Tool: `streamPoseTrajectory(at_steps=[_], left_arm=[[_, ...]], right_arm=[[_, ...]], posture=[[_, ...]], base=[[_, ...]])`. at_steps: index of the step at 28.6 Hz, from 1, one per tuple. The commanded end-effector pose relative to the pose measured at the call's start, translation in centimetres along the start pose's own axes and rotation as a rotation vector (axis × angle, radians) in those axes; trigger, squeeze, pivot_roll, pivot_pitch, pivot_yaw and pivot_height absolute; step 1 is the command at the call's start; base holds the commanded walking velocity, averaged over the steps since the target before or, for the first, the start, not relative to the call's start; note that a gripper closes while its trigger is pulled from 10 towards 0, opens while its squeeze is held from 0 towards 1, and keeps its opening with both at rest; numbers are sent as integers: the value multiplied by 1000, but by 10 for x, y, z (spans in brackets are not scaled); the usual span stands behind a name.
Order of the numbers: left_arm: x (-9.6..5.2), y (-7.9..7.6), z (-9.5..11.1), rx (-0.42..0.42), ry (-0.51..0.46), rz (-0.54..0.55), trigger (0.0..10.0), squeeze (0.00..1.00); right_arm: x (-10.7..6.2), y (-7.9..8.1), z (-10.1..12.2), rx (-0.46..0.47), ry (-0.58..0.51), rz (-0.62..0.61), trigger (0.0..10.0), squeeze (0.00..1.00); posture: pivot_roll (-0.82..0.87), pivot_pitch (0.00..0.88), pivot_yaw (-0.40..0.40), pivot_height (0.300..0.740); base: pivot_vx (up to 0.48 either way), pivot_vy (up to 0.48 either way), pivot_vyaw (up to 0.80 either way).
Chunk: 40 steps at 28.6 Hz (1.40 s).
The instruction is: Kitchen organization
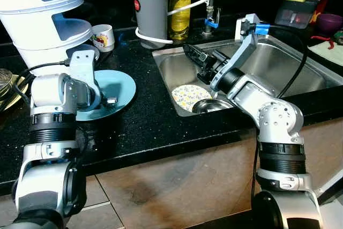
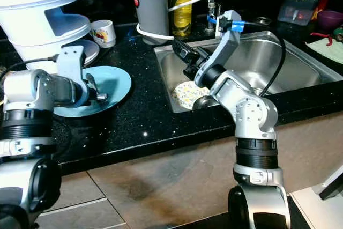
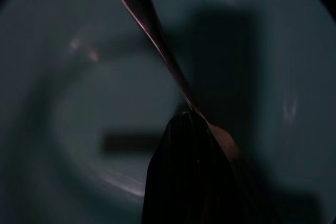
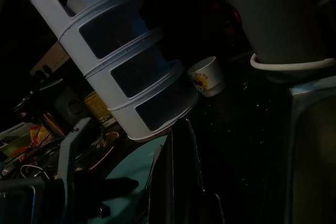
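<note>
Landmark: the sink (image 1: 300,63), set into the black countertop (image 1: 144,127).
Grey canister (image 1: 149,9): placed upright behind the sink's left rear corner, with a white cord looped around its base.
Yellow bottle (image 1: 179,9): stood just beside the canister, behind the sink.
Faucet (image 1: 209,22): mounted behind the sink; a white hose is run across above it.
White tiered rack (image 1: 45,17): set well left of the sink.
Small printed cup (image 1: 103,37): found between the rack and the canister.
Sponges and container (image 1: 296,6): kept behind the sink's right rear corner.
Floor tiles (image 1: 177,191): seen below the counter front.
</note>
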State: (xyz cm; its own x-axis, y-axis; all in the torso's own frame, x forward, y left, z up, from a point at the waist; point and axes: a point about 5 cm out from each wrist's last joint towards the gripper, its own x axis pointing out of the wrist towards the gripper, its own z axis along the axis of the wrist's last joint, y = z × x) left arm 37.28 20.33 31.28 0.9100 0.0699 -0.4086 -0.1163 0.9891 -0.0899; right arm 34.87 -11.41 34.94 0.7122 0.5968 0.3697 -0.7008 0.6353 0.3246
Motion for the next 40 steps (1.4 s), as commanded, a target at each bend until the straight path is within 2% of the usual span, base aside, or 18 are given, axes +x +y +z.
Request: streamPoseTrajectory(at_steps=[1, 5, 6, 7, 8, 10, 11, 12, 13, 17, 30, 32, 33, 34, 35, 40], left_arm=[[-3, 4, 6, 7, -22, 13, 0, 0], [-3, 9, 12, 20, -42, 61, 0, 0], [-2, 10, 13, 29, -40, 91, 6000, 0], [0, 9, 15, 46, -49, 109, 10000, 0], [1, 9, 16, 51, -53, 110, 10000, 0], [2, 4, 17, 40, -51, 87, 10000, 98], [2, 3, 17, 36, -44, 83, 10000, 537], [2, 3, 17, 36, -44, 83, 10000, 537], [3, 2, 17, 26, -29, 79, 10000, 1000], [5, -1, 14, 16, -13, 49, 10000, 1000], [7, -3, 12, 18, 20, 85, 10000, 1000], [7, -2, 10, 16, 38, 117, 10000, 1000], [8, -1, 9, 18, 43, 130, 10000, 553], [8, -1, 8, 20, 45, 138, 10000, 553], [9, -2, 6, 19, 54, 130, 10000, 0], [16, -7, -2, 22, 93, 94, 10000, 0]], right_arm=[[2, 1, 0, 17, 1, 9, 10000, 0], [2, 0, 2, 23, -6, 6, 10000, 0], [2, -1, 3, 25, -7, 5, 10000, 0], [2, -1, 3, 26, -6, 6, 10000, 0], [2, -1, 3, 26, -6, 6, 10000, 0], [3, -1, 3, 27, -4, 7, 10000, 0], [3, -1, 3, 28, -4, 8, 10000, 0], [3, -1, 3, 28, -4, 8, 10000, 0], [3, -1, 3, 28, -3, 8, 10000, 0], [3, -1, 3, 26, -3, 4, 10000, 0], [2, -3, 2, 27, 1, 2, 10000, 0], [2, -3, 1, 26, 7, 4, 10000, 0], [2, -3, 0, 26, 9, 5, 10000, 0], [3, -2, 0, 25, 10, 6, 10000, 0], [3, -2, -1, 25, 12, 7, 10000, 0], [3, -1, -5, 31, 26, 14, 10000, 0]], posture=[[31, 153, 44, 740], [32, 158, 38, 740], [32, 160, 36, 740], [33, 164, 34, 740], [33, 164, 34, 740], [32, 167, 34, 740], [31, 170, 36, 740], [31, 170, 36, 740], [31, 170, 36, 740], [28, 177, 44, 740], [30, 181, 43, 740], [30, 181, 43, 740], [30, 181, 43, 740], [30, 181, 43, 740], [30, 181, 43, 740], [33, 188, 40, 740]], base=[[0, 0, 0], [0, 0, 0], [0, 0, 0], [0, 0, 0], [0, 0, 0], [0, 0, 0], [0, 0, 0], [0, 0, 0], [0, 0, 0], [0, 0, 0], [0, 0, 0], [0, 0, 0], [0, 0, 0], [0, 0, 0], [0, 0, 0], [0, 0, 0]])
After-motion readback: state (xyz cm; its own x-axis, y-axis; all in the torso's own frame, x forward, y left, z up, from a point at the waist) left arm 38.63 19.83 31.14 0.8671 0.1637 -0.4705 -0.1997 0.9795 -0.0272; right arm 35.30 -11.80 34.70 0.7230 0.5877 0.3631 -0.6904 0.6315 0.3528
